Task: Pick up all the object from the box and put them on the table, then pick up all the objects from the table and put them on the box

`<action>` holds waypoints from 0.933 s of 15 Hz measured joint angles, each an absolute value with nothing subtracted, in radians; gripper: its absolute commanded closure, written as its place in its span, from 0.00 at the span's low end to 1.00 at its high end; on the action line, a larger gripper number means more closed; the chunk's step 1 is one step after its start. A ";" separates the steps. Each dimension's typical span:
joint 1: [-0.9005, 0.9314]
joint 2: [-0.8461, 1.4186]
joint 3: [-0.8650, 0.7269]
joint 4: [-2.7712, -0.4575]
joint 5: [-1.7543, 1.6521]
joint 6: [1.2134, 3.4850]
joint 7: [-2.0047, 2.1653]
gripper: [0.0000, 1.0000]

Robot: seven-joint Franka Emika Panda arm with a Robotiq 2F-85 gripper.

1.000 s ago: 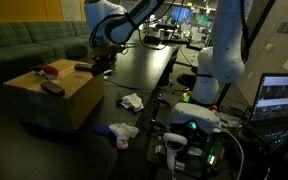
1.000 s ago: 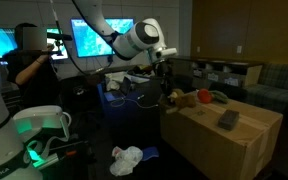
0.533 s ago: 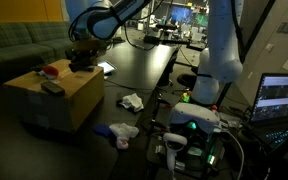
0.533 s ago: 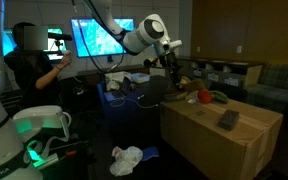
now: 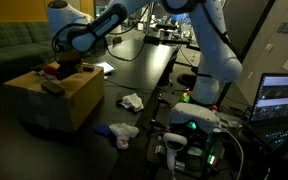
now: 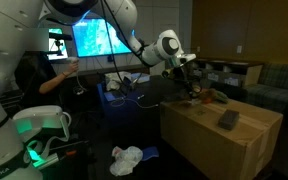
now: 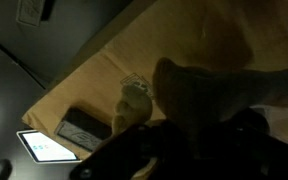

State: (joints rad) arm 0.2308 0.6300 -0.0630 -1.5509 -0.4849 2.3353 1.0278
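Moving over the large tan cardboard box [image 5: 74, 105] with jaws squeezed together; treat the dark blocky item [image 5: 52, 87] as rigid, probably light; pinch across its narrow sides.

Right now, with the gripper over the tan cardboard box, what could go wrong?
The shut gripper hangs close above the tan cardboard box, beside the small red item; a sideways move could knock it off. In the wrist view a blurred brown shape covers much of the picture, so placing near the dark blocky item would be guesswork.
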 measured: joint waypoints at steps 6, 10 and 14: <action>0.203 0.787 -0.071 -1.368 -0.374 2.319 0.873 0.48; 0.198 0.797 -0.071 -1.314 -0.306 2.273 0.761 0.18; 0.195 0.782 -0.071 -1.284 -0.267 2.233 0.686 0.00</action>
State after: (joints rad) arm 0.1949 0.7819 -0.0709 -1.2839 -0.2671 2.2326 0.6857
